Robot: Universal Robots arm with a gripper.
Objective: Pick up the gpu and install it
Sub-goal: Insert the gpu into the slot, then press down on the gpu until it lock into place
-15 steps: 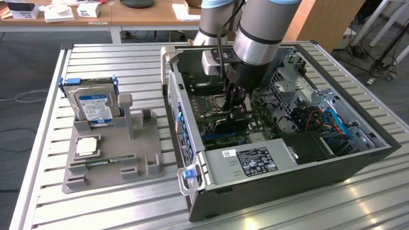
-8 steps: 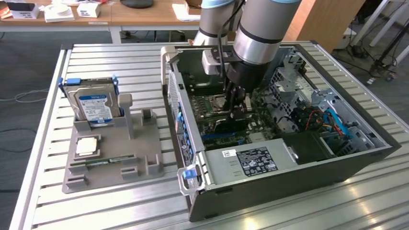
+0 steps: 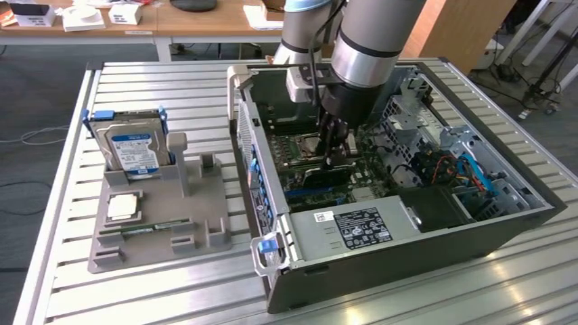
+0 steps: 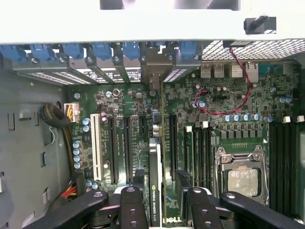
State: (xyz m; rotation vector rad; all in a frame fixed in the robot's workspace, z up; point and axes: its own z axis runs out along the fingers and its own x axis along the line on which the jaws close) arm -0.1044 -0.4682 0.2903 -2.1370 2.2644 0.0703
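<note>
The gpu (image 4: pixel 155 191) is a thin dark card standing on edge in a slot of the green motherboard (image 4: pixel 138 109), its metal bracket end at the case's rear slot row (image 4: pixel 152 81). My gripper (image 4: pixel 160 193) hangs inside the open computer case, its two black fingers (image 4: pixel 132 205) either side of the card with a gap to each. In the exterior view the gripper (image 3: pixel 336 157) reaches down over the dark gpu (image 3: pixel 327 177) in the middle of the case.
The case (image 3: pixel 407 250) lies on its side on the slatted table, with a power supply (image 3: pixel 361 227) at its front and a processor socket (image 4: pixel 243 179) beside the card. On the exterior view's left a grey holder (image 3: pixel 203 203) carries a hard drive (image 3: pixel 134 145) with blue rails and a memory stick (image 3: pixel 149 230).
</note>
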